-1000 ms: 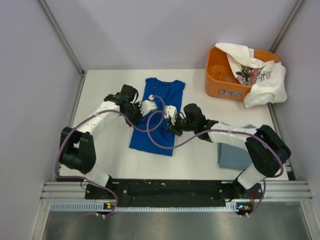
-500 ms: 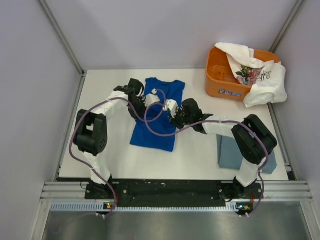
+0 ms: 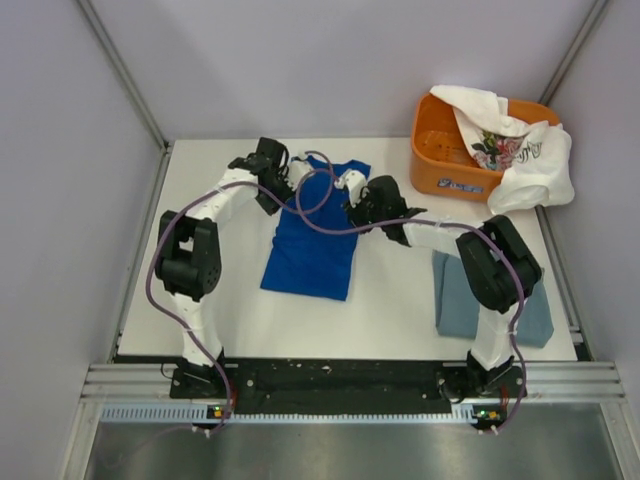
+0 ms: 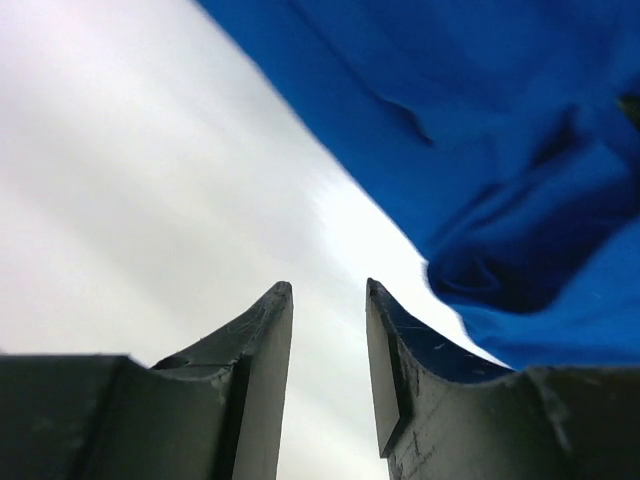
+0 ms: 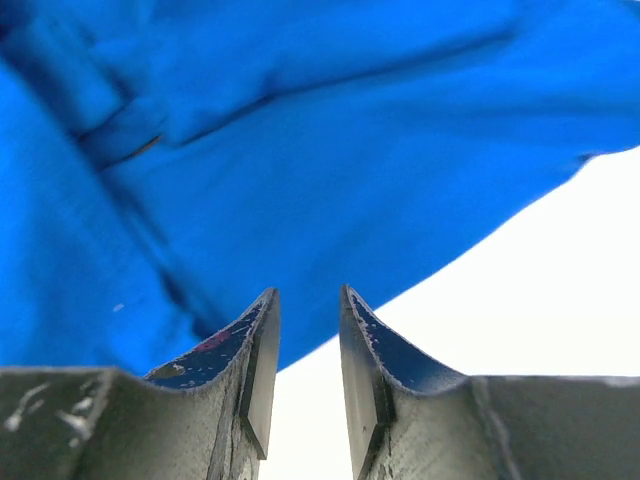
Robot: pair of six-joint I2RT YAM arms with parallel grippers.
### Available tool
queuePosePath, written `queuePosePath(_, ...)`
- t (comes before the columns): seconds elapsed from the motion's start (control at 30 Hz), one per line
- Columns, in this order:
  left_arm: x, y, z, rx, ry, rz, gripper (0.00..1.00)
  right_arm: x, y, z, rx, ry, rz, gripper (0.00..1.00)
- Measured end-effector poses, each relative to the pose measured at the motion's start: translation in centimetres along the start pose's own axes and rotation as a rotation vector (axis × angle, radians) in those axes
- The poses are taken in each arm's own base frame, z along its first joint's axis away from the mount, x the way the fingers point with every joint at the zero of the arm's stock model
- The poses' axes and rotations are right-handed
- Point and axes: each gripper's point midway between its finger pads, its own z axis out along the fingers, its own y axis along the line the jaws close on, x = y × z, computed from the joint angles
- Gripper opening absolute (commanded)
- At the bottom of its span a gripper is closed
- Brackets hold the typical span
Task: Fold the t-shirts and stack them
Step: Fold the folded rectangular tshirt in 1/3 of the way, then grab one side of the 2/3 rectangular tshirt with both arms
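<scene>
Royal-blue cloth t-shirt [image 3: 312, 245] central, narrowed lengthwise, not yet stacked; plain grey-blue tee [image 3: 495, 300] folded at right; white floral tee [image 3: 520, 150] draped over orange plastic basket [image 3: 440, 165], unfolded. Left gripper [image 3: 288, 183] and right gripper [image 3: 350, 188] reached to collar end.
Left wrist: jaws slightly parted, empty, beside blue edge.
Right wrist: likewise, at cloth edge.

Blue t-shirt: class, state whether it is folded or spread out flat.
Partly folded: the blue t-shirt lies as one long narrow strip, with no sleeves spread out sideways.
</scene>
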Motion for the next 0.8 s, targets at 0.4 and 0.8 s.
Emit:
queuePosePath(0.4, 0.2, -4.6, -5.5, 0.157, -0.209, 0.136, 0.47, -2.8, 3.3, -7.0, -0.118, -0.145, -0.193, 0.49)
queuePosePath(0.8, 10.5, -15.3, -4.9, 0.419, -0.235, 0.489, 0.63, 4.3, 17.0, -9.2, -0.475, -0.070, -0.656, 0.51)
